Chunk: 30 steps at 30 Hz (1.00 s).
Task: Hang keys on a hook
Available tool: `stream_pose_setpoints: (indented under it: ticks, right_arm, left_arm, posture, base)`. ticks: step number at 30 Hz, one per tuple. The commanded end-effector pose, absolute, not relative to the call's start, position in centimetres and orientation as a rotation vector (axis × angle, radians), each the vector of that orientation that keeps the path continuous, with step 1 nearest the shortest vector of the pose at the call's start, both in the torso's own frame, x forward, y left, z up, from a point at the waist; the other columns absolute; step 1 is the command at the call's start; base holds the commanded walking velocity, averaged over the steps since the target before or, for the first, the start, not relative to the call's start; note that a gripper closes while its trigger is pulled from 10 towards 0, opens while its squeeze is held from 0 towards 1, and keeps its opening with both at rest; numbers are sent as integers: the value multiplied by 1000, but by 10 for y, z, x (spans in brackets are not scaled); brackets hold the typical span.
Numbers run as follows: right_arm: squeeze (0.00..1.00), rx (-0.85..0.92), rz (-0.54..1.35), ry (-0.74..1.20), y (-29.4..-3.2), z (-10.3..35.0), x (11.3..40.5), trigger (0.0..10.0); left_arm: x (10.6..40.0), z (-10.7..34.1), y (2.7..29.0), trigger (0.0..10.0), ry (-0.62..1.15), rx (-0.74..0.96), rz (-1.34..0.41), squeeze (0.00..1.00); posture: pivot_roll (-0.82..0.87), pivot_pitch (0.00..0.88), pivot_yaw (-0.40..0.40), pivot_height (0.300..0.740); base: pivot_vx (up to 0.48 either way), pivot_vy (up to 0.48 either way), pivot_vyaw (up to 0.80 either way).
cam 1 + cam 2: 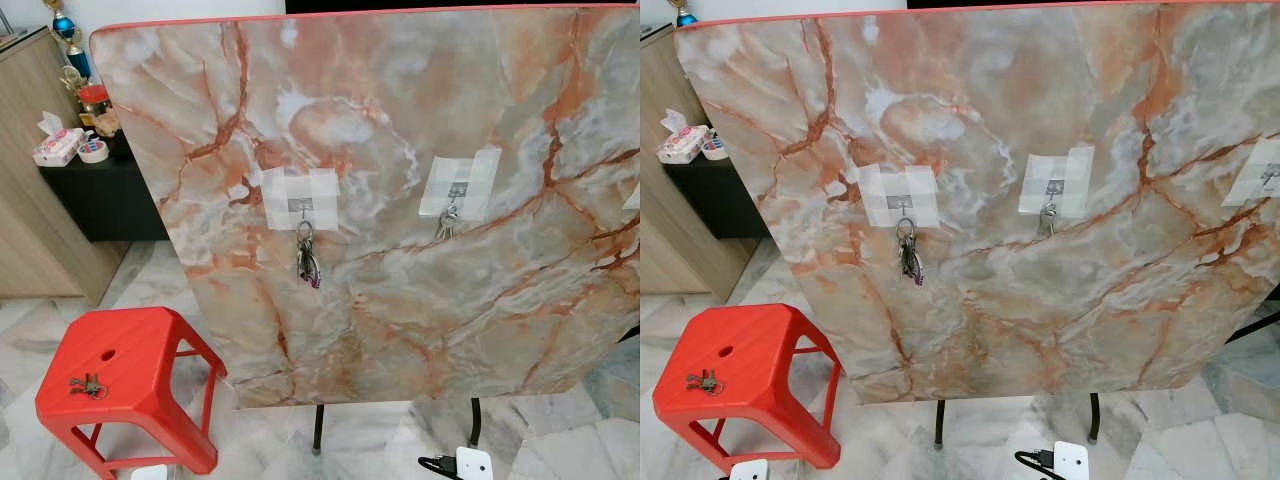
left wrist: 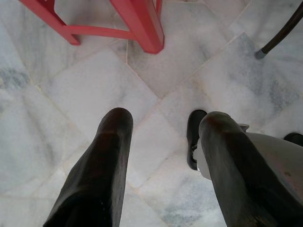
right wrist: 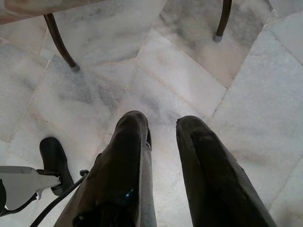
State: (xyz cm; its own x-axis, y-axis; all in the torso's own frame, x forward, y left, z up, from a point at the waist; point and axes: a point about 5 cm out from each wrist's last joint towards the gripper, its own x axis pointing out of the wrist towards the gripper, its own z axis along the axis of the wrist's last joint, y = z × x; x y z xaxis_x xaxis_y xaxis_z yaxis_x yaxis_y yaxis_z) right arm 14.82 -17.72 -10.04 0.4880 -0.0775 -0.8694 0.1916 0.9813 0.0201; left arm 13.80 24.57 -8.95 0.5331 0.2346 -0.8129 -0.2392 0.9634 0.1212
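No writing is legible anywhere. A key bunch (image 1: 307,257) hangs from the left taped hook (image 1: 301,207) on the upended marble tabletop (image 1: 400,300); another key set (image 1: 88,384) lies on the red stool (image 1: 130,380) beside it. Both arms hang floorward (idle): left gripper (image 2: 161,142) spread wide, right gripper (image 3: 163,130) narrowly parted, both empty.

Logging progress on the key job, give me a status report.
Both grippers open, hanging over the floor: left gripper, right gripper. Keys on red stool, not picked up. Two hooks already hold keys; third hook bare. Nothing blocking.
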Motion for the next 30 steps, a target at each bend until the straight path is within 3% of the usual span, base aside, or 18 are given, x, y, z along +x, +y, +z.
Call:
stream_pose_setpoints:
  ticks: [1, 8, 19, 23, 30]
  right_arm:
    - [0, 132, -179, 1036, -181, -100, 149, 10000]
    - [0, 110, -153, 1034, -180, -99, 150, 10000]
    - [0, 102, -89, 1041, -168, -100, 151, 10000]
    - [0, 100, -94, 1032, -174, -98, 155, 10000]
    - [0, 117, -168, 1001, -193, -93, 161, 10000]
  left_arm:
    - [136, -91, 246, 10000, 986, -5, 274, 0]
    - [137, -90, 247, 10000, 990, -5, 274, 0]
    - [136, -89, 252, 10000, 1004, 44, 265, 0]
    - [136, -89, 251, 10000, 1003, 42, 262, 0]
    - [141, -91, 239, 10000, 1007, 57, 205, 0]
  posture:
    - [28, 0, -5, 740]
    - [36, 0, -10, 740]
    - [75, 0, -43, 740]
    - [61, 0, -44, 740]
    - [5, 0, -24, 740]
  base:
    - [0, 0, 0]
    - [0, 0, 0]
    - [0, 0, 800]
    - [0, 0, 600]
    - [0, 0, 0]
